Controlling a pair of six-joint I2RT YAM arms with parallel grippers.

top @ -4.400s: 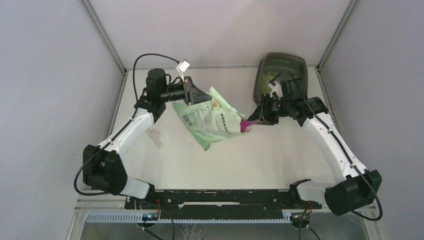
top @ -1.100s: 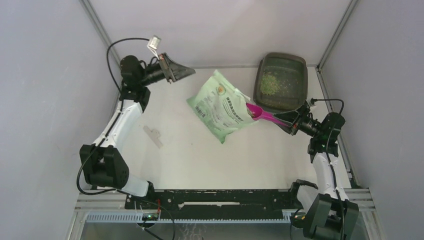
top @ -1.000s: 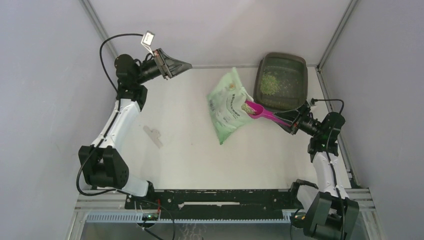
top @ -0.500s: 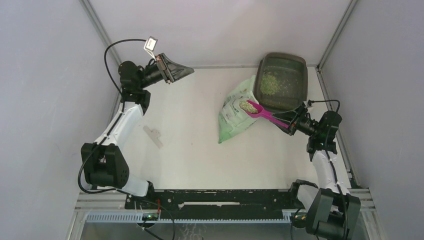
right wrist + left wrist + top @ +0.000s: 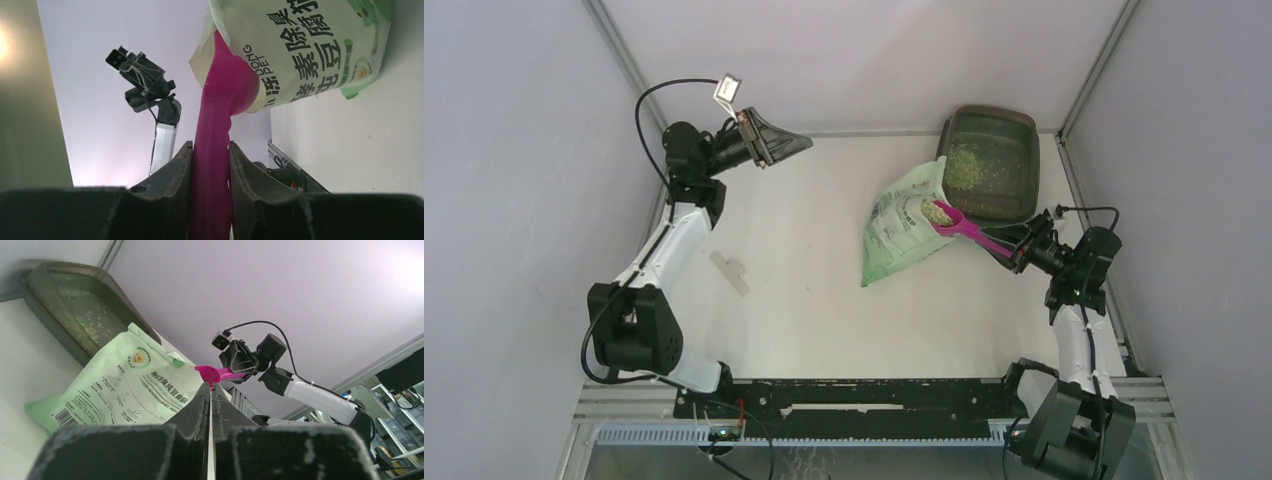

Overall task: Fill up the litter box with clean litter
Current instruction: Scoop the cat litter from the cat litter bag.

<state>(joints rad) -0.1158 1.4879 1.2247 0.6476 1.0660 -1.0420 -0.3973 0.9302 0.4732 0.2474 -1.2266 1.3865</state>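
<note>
The dark grey-brown litter box stands at the back right with pale granules of clean litter in its left half; it also shows in the left wrist view. My right gripper is shut on the handle of a magenta scoop. The scoop's bowl holds a heap of litter at the mouth of the green bag, just short of the box's near left corner. In the right wrist view the scoop touches the bag. My left gripper is shut and empty, raised at the back left.
A small pale flat piece lies on the table at the left. The enclosure walls and frame posts close in the back and sides. The right arm's elbow sits near the right wall.
My right gripper has turned the scoop at the mouth of the bag with litter in it and moved it a little right toward the box. The bag has shifted right and stood up. The left arm rose and moved aside.
</note>
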